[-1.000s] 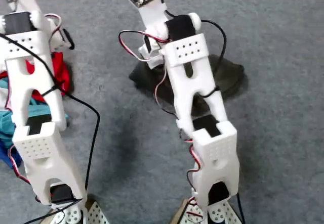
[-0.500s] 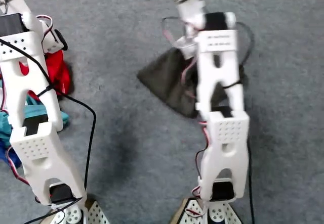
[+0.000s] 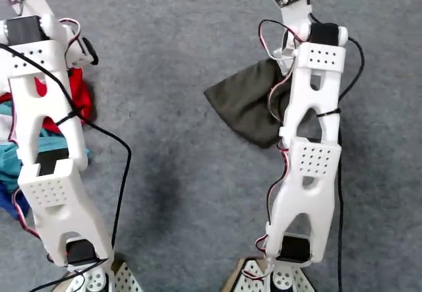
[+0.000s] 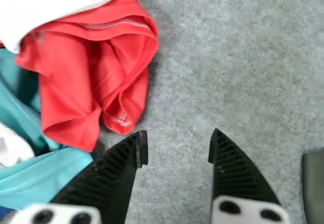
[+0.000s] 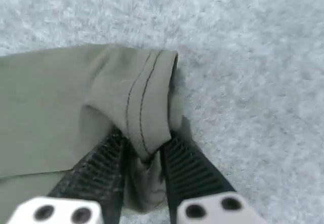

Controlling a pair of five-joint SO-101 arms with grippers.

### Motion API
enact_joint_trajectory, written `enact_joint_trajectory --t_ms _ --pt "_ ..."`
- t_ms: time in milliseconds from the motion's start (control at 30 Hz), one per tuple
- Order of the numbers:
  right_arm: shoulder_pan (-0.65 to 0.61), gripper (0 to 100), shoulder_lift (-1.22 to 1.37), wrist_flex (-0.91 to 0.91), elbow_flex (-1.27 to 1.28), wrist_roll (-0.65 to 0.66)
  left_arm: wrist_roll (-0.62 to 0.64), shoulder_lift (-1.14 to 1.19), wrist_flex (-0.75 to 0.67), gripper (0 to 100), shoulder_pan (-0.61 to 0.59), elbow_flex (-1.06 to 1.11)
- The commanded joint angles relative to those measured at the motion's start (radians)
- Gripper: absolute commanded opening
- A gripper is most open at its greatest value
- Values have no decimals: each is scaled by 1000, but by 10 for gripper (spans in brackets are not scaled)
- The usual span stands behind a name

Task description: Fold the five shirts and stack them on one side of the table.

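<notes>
We note olive shirt [image 3: 247,104] bunched on grey table [image 3: 158,61], partly under right arm. Right gripper [image 5: 144,138] clamped on olive shirt's stitched hem, fabric pinched between fingers [image 5: 109,155]. Well left of olive shirt, at table edge: red shirt [image 4: 96,72] heaped over teal shirt [image 4: 30,178]. Left gripper [image 4: 178,142] half open, holding nothing, over bare table just beside red shirt, on side facing olive shirt.

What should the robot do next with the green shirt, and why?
Probably let go of the pinched edge, then grip it anew. The right claw is shut on the hem of the green shirt, which lies crumpled on the table, and it has to be flat for folding.
</notes>
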Motion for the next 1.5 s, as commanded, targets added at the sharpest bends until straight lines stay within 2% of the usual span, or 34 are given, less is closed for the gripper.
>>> enact_joint_trajectory --t_ms 0,167,400,533,767,1067,1300,1467 --pt "35 4 -5 -15 -50 5 5 -58 9 208 17 -9" --pt "90 12 -1 -12 -41 9 5 -58 9 208 15 -9" --pt "130 199 -5 86 -48 31 5 -56 9 208 18 -8" --pt "130 206 -1 144 -42 25 2 -56 8 208 18 -3" --pt "128 213 1 196 -41 -69 0 -56 8 208 18 -3" --pt "143 405 81 238 -53 -123 -2 -56 8 208 17 -3" --pt "162 422 -5 244 -248 -279 -2 -56 8 208 18 -3" --pt "127 422 -67 245 -62 -440 -2 -56 8 208 18 -2"
